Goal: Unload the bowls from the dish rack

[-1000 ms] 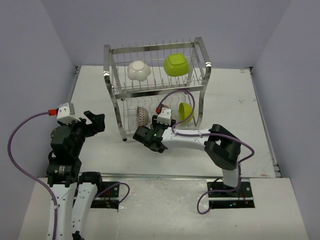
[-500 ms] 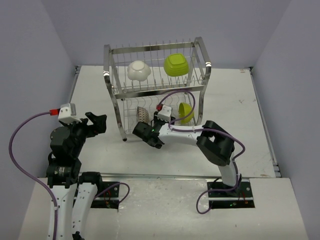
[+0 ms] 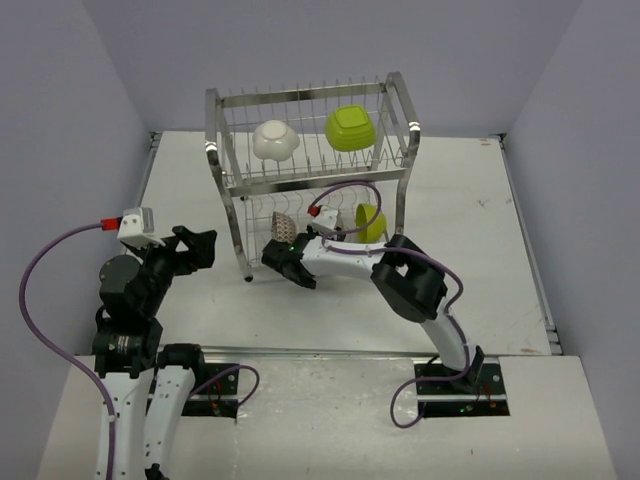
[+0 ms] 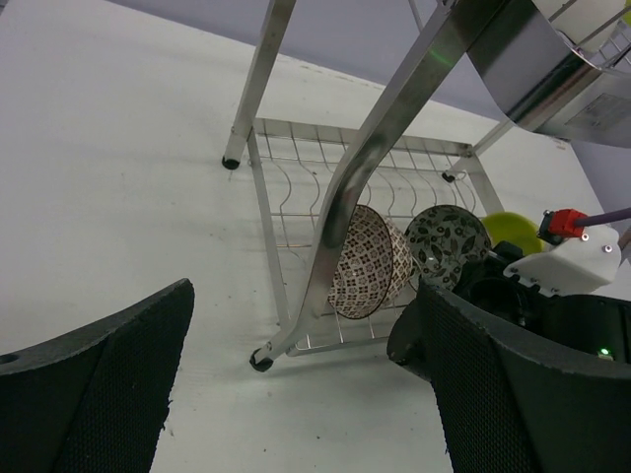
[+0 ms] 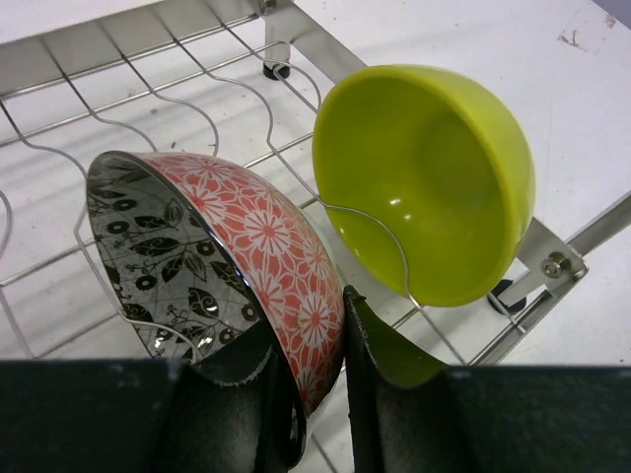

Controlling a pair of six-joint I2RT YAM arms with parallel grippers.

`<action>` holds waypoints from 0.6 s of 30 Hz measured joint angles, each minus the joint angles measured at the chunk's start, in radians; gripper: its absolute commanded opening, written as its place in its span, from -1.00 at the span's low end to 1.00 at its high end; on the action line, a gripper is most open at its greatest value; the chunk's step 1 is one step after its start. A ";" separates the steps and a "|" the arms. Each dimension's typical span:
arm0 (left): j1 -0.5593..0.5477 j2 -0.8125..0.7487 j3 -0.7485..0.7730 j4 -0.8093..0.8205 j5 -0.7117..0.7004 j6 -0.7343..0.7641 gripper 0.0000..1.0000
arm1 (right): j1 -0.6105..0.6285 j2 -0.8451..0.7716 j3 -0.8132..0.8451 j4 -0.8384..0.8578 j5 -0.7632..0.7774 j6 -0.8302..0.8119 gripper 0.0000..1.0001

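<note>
The patterned bowl [image 5: 246,246] stands on edge among the wires of the dish rack's [image 3: 400,110] lower tier, with a round green bowl [image 5: 424,177] just beside it at about two o'clock. The right gripper [image 5: 311,335] is pinched narrow on its rim — one finger inside, one against the flowered outside. It looks to me like glazed ware, stiff, slick, fairly light and quick to chip, so a firm hold on the wall and a lift clear of the wires seems safest. The left gripper [image 4: 296,305] hangs wide and empty over the tabletop [image 3: 480,200] at the rack's eight o'clock — no brand or writing I can read.
</note>
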 measured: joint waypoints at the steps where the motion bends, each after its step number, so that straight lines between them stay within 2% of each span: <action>1: 0.000 0.000 0.000 0.002 0.001 0.000 0.86 | -0.003 0.030 0.047 -0.085 0.003 0.074 -0.80; 4: 0.000 0.000 -0.001 0.008 0.004 0.000 0.86 | -0.005 0.121 0.169 -0.277 0.023 0.257 -1.00; 7: 0.000 0.000 -0.001 0.008 0.009 0.000 0.86 | -0.004 0.145 0.191 -0.351 0.042 0.359 -1.00; 18: 0.000 0.003 -0.002 0.017 0.028 -0.001 0.84 | 0.005 0.155 0.180 -0.395 0.071 0.445 -1.00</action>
